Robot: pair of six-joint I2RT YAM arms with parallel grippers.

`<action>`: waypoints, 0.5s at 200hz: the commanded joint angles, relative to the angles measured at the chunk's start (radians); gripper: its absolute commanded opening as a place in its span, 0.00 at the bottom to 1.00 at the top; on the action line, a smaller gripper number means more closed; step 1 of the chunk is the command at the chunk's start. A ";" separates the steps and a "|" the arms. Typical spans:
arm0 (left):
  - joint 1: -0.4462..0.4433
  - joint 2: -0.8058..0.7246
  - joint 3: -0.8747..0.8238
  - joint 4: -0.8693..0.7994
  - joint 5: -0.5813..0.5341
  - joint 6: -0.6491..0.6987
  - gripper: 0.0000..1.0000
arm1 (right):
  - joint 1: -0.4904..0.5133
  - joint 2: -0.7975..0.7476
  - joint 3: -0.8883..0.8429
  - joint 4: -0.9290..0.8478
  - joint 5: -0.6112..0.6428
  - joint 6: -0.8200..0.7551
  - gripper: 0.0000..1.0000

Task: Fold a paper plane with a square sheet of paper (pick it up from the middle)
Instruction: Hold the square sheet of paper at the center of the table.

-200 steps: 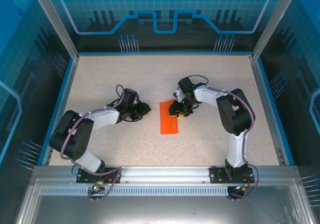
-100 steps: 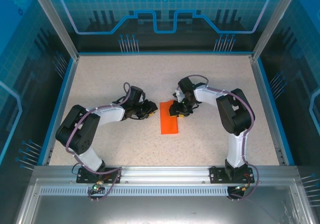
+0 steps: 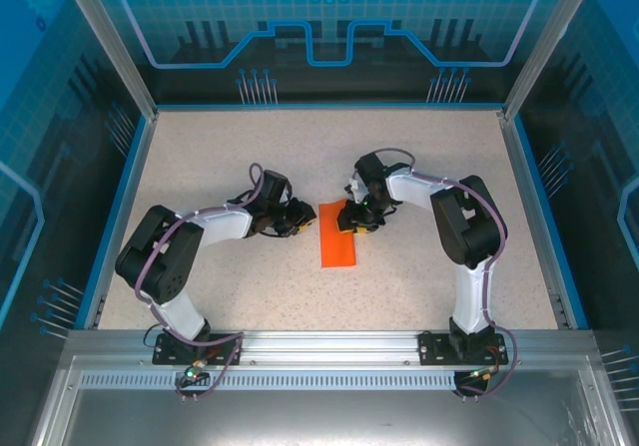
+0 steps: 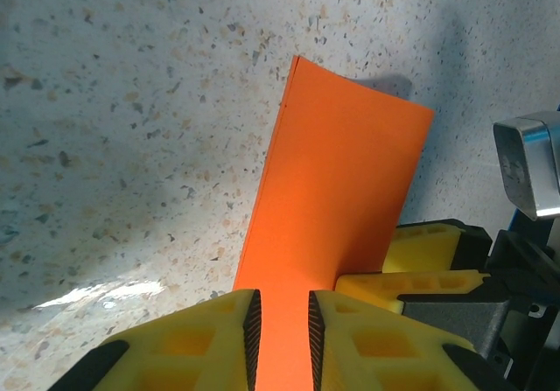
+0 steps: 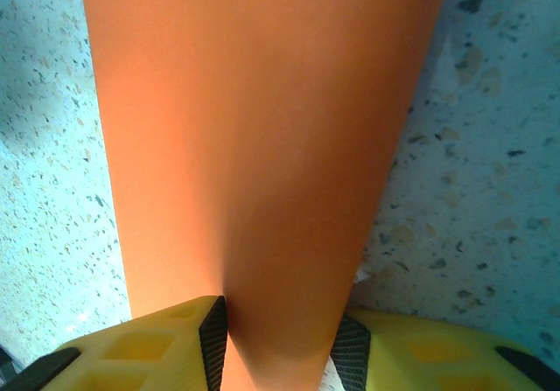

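The square sheet of paper is bright orange and lies on the speckled table as a long, narrow folded rectangle. My left gripper is at its upper left edge. In the left wrist view the left gripper is open by a narrow gap, with the paper running beneath and between its fingers. My right gripper is over the paper's upper right part. The right wrist view has the right gripper open wider, fingertips down on the paper. Its yellow fingers are in the left wrist view.
The speckled table is ringed by a blue rim and clear enclosure walls. An aluminium rail carries both arm bases at the near edge. Both grippers sit close together, a few centimetres apart across the paper.
The left arm has reached to the right, bringing its gripper from beside the paper to its left edge. The right arm and the paper have stayed in place.
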 commanded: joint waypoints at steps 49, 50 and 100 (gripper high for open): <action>-0.024 0.049 0.052 -0.009 0.036 0.007 0.22 | 0.032 0.189 -0.070 0.044 0.174 -0.049 0.43; -0.023 0.049 0.052 -0.009 0.036 0.006 0.22 | 0.032 0.190 -0.071 0.044 0.175 -0.049 0.43; -0.022 0.049 0.051 -0.023 0.030 0.011 0.22 | 0.032 0.205 -0.042 0.008 0.220 -0.073 0.43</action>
